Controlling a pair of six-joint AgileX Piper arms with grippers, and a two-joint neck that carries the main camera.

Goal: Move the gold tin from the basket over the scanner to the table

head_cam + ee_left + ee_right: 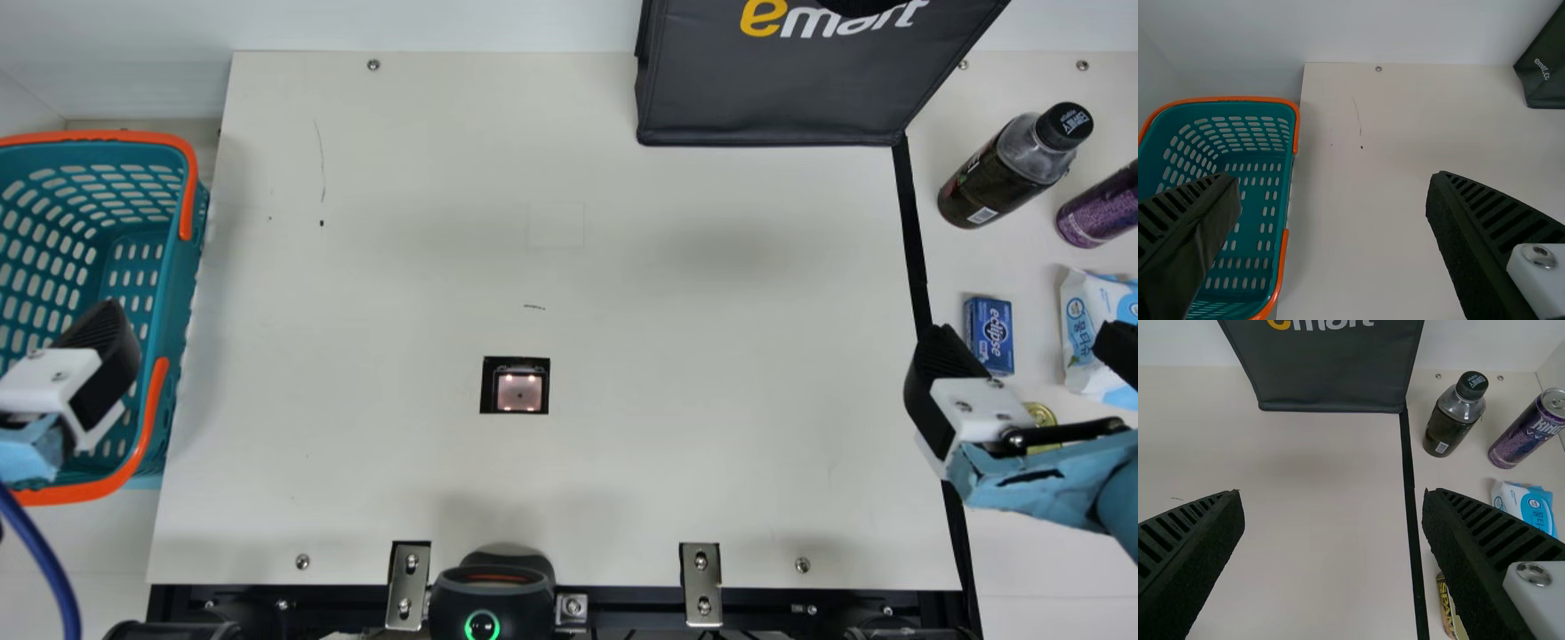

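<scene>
The gold tin (1040, 414) is seen on the surface (676, 427), near the right claw (1024, 336), by which it is partly hidden in the main view and the right wrist view. The right claw is held open, its two ribbed fingers spread well apart with nothing gripped. The left claw (64, 391) is also held open and nothing is gripped by it; in the main view it is seen across the teal basket (182, 293).

The scanner (520, 391) is set between the two claws, well apart from both. Beyond the right claw, a blue box (989, 333), a wipes packet (1086, 329), a dark bottle (1000, 178) and a purple can (1098, 209) are seen. A black bag (773, 89) is placed farther beyond, toward the right claw's side.
</scene>
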